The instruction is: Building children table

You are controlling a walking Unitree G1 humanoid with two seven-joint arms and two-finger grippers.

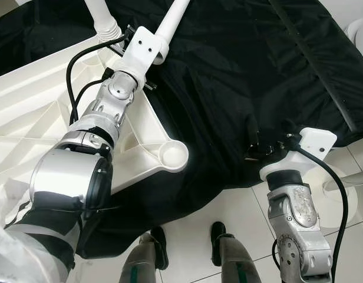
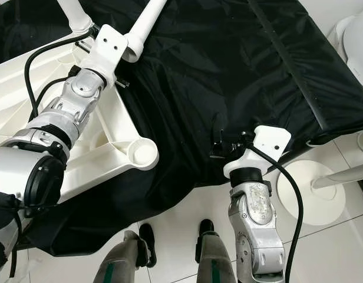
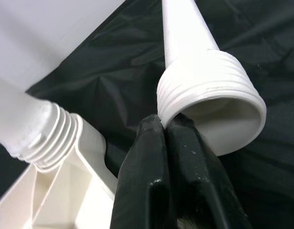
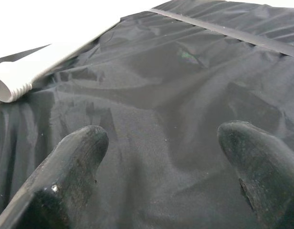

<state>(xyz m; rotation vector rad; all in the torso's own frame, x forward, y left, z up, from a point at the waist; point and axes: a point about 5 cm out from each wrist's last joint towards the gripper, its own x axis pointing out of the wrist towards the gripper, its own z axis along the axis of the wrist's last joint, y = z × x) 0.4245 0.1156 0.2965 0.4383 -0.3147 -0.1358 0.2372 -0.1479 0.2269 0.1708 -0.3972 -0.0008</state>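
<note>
pinching the threaded rim of a loose white table leg between its two black fingers, pressed together on the rim's wall, was the left gripper. held that leg's open end low, with the tapered shaft running up and away over the black cloth. lay just beside it the upturned white tabletop, ribbed underneath, with a second leg already standing in a corner socket close to the gripper. showed another round socket at the tabletop's near corner, resting on the cloth. hovered low over the cloth's near edge the right gripper, well apart from the tabletop, fingers spread wide and holding nothing. stood on pale floor tiles below the cloth the robot's two feet. sat a round white base on the floor beside the right arm.
</note>
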